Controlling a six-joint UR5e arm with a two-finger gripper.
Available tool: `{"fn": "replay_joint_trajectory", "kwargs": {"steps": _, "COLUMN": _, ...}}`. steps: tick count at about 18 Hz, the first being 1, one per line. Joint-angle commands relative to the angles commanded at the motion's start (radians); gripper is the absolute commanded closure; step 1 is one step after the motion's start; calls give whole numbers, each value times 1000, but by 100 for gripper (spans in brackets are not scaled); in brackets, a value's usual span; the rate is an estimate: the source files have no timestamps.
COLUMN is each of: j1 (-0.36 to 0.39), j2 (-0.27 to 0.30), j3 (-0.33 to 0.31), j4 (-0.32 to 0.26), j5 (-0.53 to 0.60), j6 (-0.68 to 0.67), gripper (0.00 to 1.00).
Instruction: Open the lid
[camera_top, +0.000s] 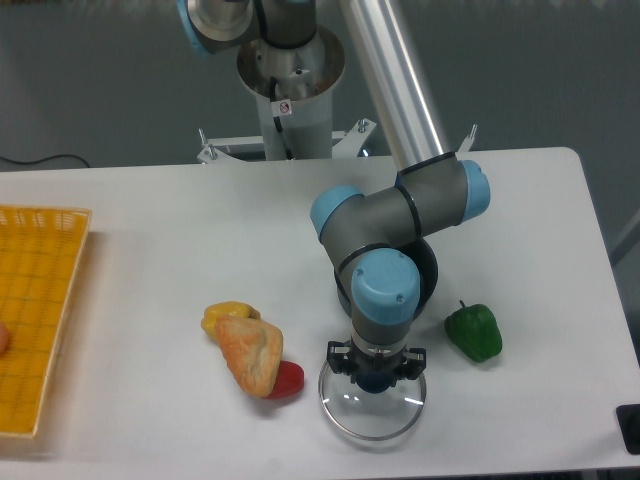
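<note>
Lid (372, 410): a clear glass disc with a thin metal rim is seen near the front edge of the table (150, 220), in front of the dark saucepan; whether it rests on the tabletop or is held just above it cannot be told.
Knob: the centre of the disc is covered by the tool, and only a dark blue shape is glimpsed there.
Gripper (377, 377): it is pointed straight down over the middle of the disc, with its fingers drawn narrow around the knob; a firm grasp cannot be confirmed.
Arm (385, 290): the blue-capped wrist is stacked directly above the tool and hides most of the saucepan.
Saucepan (432, 270): only a dark curved rim is visible behind the wrist.
Green pepper (473, 332): it is placed to the right of the disc, near but apart.
Red pepper (287, 380): it is lodged just left of the disc's rim, partly under the bread.
Bread (249, 352): a tan wedge is laid over the red and yellow pieces.
Yellow pepper (225, 314): it is set behind the bread, touching it.
Basket (40, 310): a yellow tray is kept at the far left edge, well apart.
</note>
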Motion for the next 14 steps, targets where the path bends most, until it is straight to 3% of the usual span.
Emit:
{"fn": "replay_joint_trajectory", "kwargs": {"steps": 7, "j1": -6, "j2": 32, "j3": -3, "j4": 2, "j5": 0, "j6": 40, "gripper": 53}}
{"fn": "replay_joint_trajectory", "kwargs": {"steps": 14, "j1": -6, "j2": 28, "j3": -3, "j4": 0, "j5": -3, "j6": 52, "gripper": 53}}
